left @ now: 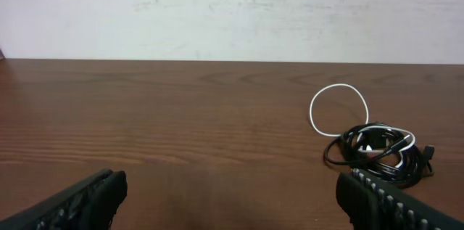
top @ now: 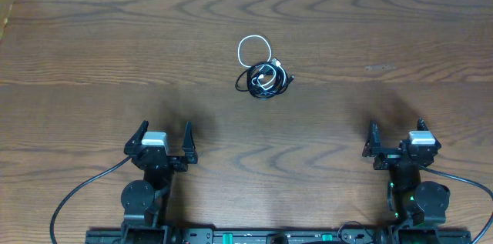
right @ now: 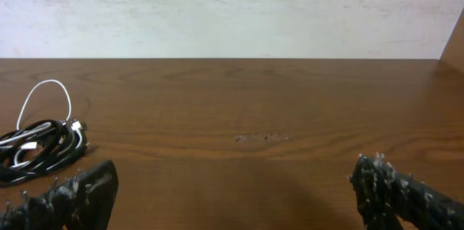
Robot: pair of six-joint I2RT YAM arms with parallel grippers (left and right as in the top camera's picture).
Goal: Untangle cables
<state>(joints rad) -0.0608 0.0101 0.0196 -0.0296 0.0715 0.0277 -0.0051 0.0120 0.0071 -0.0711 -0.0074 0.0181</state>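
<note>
Nothing is started yet: your left gripper [top: 165, 129] and right gripper [top: 397, 130] both hang spread, empty. The cables [top: 263, 77] lie bundled at the left's one o'clock. Reach there and pinch one loop.

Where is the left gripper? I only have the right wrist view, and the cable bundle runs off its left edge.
Observer: Overhead, the left gripper is open, short of the cables and touching nothing.
Operator: Is the bundle one clump?
Observer: Yes. The black cords are coiled together, and only the white cable loops out, on the far side.
Operator: Which arm is nearer?
Observer: The bundle lies between both, somewhat nearer the left gripper than the right gripper.
</note>
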